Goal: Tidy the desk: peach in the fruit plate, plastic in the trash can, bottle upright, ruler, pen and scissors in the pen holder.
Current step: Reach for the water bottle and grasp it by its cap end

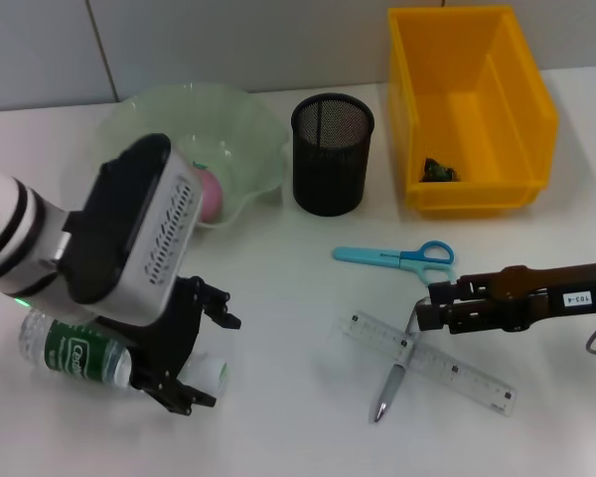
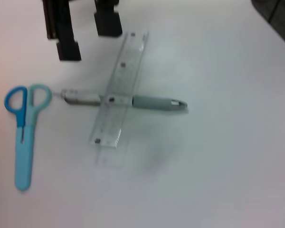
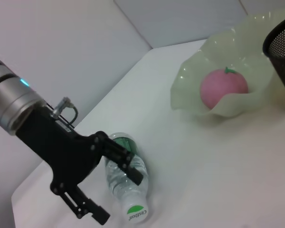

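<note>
A clear bottle (image 1: 74, 353) (image 3: 126, 183) with a green label lies on its side at the near left. My left gripper (image 1: 204, 353) (image 3: 121, 198) is open, its fingers straddling the bottle's white-capped end. The pink peach (image 1: 211, 194) (image 3: 224, 88) sits in the pale green fruit plate (image 1: 248, 129) (image 3: 190, 78). The clear ruler (image 1: 427, 363) (image 2: 118, 95) lies across the grey pen (image 1: 392, 383) (image 2: 154, 103), with the blue scissors (image 1: 397, 256) (image 2: 23, 137) beyond them. My right gripper (image 1: 422, 310) (image 2: 83, 40) hovers open by the pen's upper end. The black mesh pen holder (image 1: 332, 154) stands mid-back.
A yellow bin (image 1: 521, 109) stands at the back right with a small dark crumpled item (image 1: 437, 171) inside. A grey wall runs behind the white table.
</note>
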`<action>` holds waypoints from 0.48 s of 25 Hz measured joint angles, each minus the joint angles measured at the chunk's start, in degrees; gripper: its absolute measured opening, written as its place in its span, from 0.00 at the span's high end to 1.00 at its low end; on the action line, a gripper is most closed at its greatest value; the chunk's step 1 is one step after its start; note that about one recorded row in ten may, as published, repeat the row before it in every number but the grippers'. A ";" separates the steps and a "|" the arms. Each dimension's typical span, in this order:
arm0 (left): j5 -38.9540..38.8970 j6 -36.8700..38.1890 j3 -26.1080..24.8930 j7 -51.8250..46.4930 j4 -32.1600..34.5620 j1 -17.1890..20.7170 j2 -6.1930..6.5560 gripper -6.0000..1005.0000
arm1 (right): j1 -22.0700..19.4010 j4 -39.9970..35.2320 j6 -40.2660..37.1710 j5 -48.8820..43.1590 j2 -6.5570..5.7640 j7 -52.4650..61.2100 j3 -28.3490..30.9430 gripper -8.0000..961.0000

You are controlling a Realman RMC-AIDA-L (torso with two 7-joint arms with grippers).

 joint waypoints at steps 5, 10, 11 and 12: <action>1.90 -1.13 1.57 -0.17 -0.37 -0.36 -0.07 0.24 | -0.09 0.13 0.41 0.00 0.18 -0.14 -0.26 0.23; 3.32 -1.70 2.51 -0.36 -0.82 -0.69 -0.28 0.24 | -0.09 0.14 0.72 0.00 0.26 -0.28 -0.33 0.23; 3.32 -1.70 2.51 -0.36 -0.82 -0.69 -0.28 0.24 | -0.09 0.14 0.72 0.00 0.26 -0.28 -0.33 0.23; 3.64 -1.93 2.86 -0.51 -1.01 -0.79 -0.32 0.24 | -0.09 0.14 0.75 0.00 0.27 -0.28 -0.33 0.23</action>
